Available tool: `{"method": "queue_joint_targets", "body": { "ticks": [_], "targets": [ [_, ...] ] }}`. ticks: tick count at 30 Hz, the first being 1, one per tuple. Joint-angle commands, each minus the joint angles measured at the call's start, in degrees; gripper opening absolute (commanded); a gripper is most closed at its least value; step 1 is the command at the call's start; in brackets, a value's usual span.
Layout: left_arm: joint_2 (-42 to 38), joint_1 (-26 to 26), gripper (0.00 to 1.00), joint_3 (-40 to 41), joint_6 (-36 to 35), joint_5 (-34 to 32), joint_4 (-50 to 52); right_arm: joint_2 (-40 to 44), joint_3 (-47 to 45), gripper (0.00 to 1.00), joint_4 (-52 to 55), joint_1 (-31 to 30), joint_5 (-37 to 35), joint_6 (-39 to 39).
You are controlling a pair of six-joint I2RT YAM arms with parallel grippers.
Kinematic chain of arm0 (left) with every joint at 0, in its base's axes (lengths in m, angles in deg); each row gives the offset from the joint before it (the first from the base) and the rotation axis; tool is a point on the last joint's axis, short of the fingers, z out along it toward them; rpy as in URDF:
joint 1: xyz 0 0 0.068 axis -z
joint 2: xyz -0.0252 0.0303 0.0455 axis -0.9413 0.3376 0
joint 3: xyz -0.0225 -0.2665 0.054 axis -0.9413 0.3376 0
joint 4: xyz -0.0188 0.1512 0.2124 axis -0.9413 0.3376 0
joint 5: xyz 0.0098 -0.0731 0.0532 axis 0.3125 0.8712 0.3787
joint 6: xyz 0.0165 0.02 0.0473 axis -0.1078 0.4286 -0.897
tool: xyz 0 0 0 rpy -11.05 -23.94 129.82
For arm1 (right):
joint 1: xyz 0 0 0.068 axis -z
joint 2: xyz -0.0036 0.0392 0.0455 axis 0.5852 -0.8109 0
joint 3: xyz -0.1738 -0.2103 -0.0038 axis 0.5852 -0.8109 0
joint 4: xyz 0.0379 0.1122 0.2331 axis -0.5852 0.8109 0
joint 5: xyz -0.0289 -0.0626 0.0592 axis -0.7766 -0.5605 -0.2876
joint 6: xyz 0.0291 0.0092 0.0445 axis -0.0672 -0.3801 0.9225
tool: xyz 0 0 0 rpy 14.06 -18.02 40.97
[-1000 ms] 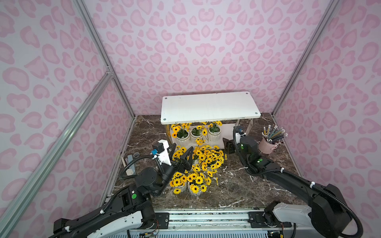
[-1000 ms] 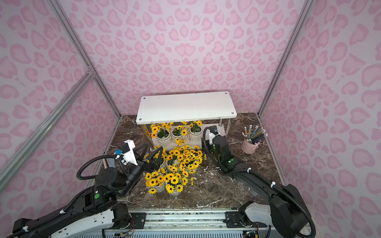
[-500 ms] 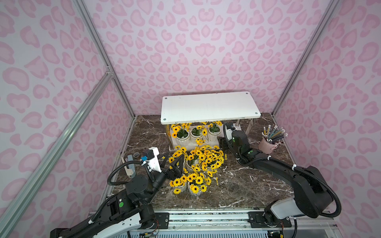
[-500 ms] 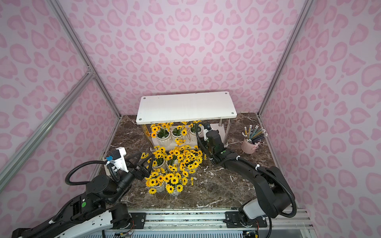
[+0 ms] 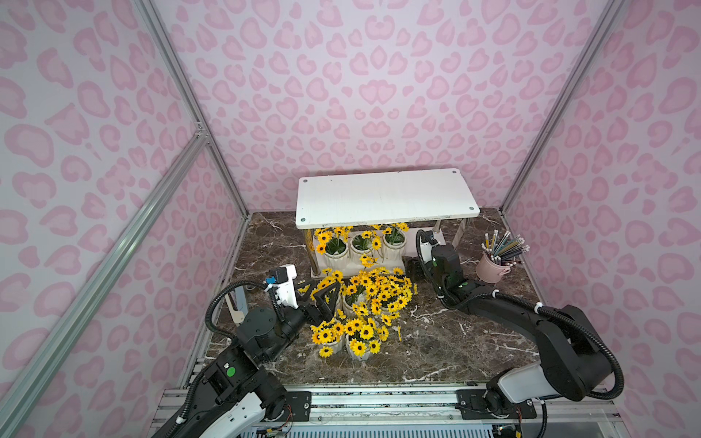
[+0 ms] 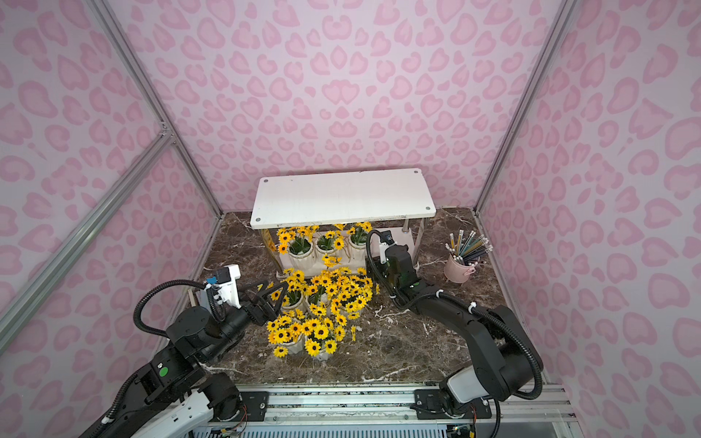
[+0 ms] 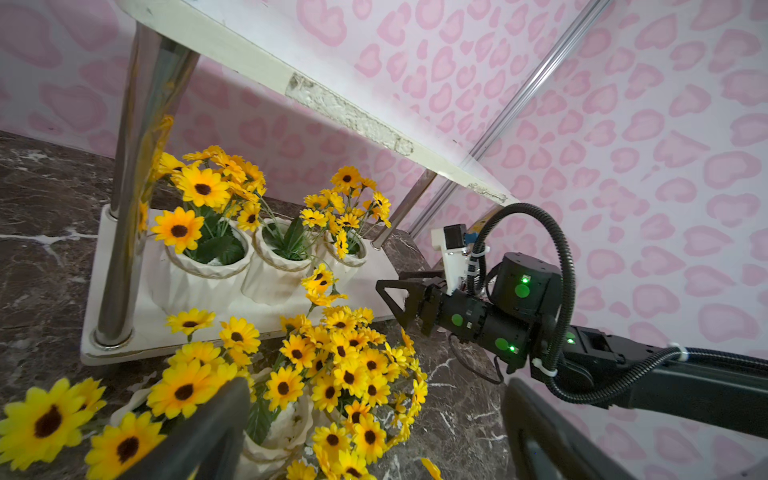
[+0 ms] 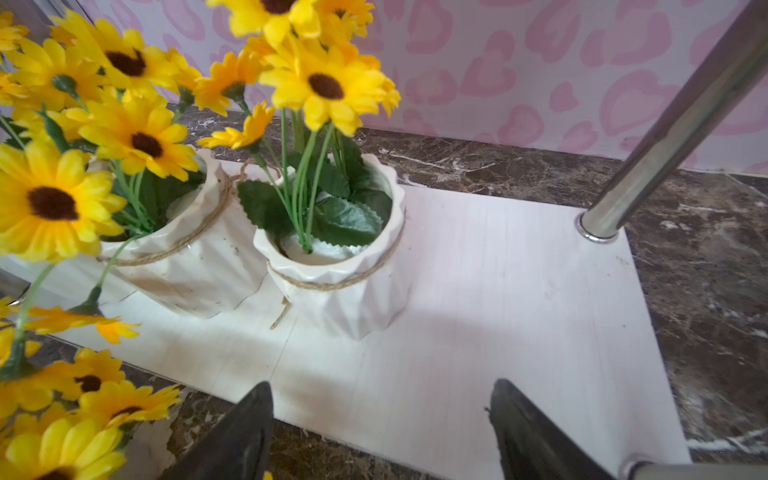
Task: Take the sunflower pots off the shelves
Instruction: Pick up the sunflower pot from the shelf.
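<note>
Both top views look down (from high); wrist views face shelves (image 8: pixel 498 291) closely.

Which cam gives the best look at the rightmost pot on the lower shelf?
Right wrist: the rightmost pot fills mid-frame, rim, twine and ribbed wall clear. Both top views show it small under the top board. Left wrist shows it far off, partly behind blooms.

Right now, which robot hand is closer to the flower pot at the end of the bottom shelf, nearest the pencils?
Right. The right gripper sits just in front of that pot, open. The left gripper is farther off, beyond the pots on the tabletop.
</note>
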Motion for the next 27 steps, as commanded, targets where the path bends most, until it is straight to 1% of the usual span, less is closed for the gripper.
{"method": "queue_joint_targets", "body": {
  "ticks": [1, 2, 3, 4, 8, 10, 14, 20, 27],
  "targets": [
    [0.7, -1.5, 0.97, -1.1, -0.4, 3.8, 0.5, -0.1, -0.6, 0.89, -7.4, 0.6, 2.9, -0.6],
    [1.0, -2.3, 0.97, -1.1, -0.7, 4.3, 0.5, -0.2, -0.9, 0.92, -8.4, 0.8, 4.0, -0.5],
    [1.5, -3.4, 0.97, -1.1, -0.9, 5.8, 0.2, -0.5, -0.7, 0.97, -9.4, 0.9, 5.0, -0.7],
    [2.1, -4.8, 0.97, -1.1, -0.9, 7.4, -0.3, -0.9, -0.4, 0.99, -10.1, 0.8, 6.0, -1.2],
    [4.5, -10.0, 0.97, -0.4, -0.7, 13.5, -2.8, -3.3, 1.2, 0.99, -12.3, 0.8, 6.6, -2.1],
    [5.3, -11.8, 0.97, -0.3, -1.0, 15.2, -3.4, -5.1, 2.5, 0.99, -12.9, 0.8, 7.7, -3.0],
    [6.0, -12.9, 0.97, -1.2, -2.3, 15.5, -3.3, -7.8, 3.8, 0.99, -15.3, 0.8, 8.1, -3.8],
    [7.1, -13.0, 0.97, -1.8, -3.0, 16.1, -4.1, -12.5, 6.9, 0.99, -15.8, 0.7, 10.0, -5.0],
    [6.9, -13.0, 0.97, -2.1, -3.5, 16.4, -4.1, -15.2, 8.4, 0.99, -17.3, 0.7, 8.2, -5.5]
  ]
}}
